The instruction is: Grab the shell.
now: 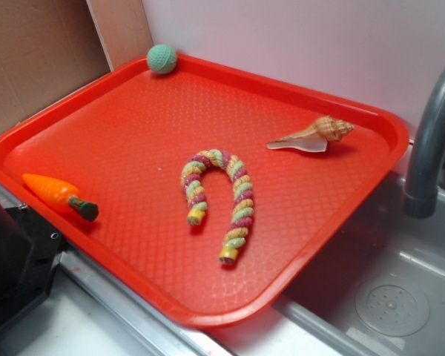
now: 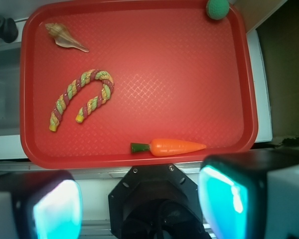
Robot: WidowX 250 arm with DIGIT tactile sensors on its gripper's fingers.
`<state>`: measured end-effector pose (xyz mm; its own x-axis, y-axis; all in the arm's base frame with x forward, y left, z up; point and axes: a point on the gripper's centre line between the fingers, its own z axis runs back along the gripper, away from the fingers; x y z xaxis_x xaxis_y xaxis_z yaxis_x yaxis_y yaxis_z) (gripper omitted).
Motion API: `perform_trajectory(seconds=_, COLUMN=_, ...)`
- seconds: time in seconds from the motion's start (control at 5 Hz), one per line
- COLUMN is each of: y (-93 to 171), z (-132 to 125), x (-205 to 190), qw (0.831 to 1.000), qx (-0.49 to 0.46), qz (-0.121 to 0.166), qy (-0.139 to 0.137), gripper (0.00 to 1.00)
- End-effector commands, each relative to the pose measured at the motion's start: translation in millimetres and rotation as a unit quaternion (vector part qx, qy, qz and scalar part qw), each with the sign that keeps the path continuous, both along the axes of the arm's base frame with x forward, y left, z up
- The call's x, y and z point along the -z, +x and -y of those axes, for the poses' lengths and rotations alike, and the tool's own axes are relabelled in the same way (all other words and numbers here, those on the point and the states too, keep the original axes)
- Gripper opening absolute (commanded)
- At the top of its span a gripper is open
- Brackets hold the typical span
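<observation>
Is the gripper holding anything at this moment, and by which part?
Nothing is held. The gripper is open, off the tray's near edge; the shell lies untouched in a far corner.

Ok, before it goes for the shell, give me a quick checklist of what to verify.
1. Shell in sight on the tray: ok, near the faucet-side edge.
2. Shell apart from the rope cane: ok, clear tray between them.
3. Gripper open: ok, fingers spread, nothing held.
4. Gripper over the shell: not ok, it sits off the tray by the carrot.
5. Path across: ok, height is well above the cane.
6. Ball out of the way: ok, far corner.
</observation>
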<state>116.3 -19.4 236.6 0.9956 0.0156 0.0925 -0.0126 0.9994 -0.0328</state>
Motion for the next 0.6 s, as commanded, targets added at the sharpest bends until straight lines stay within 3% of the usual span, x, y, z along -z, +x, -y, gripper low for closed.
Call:
perform_trajectory(seconds=0.0, y=0.0, z=0.0, x=0.0, qw=1.000, qx=0.000, qz=0.000, qy=0.000, gripper=1.00)
perform_trajectory(seconds=0.4, y=97.2, z=54.9, x=53.1, qw=0.984, qx=0.168, qz=0.054, qy=0.003, gripper=1.00)
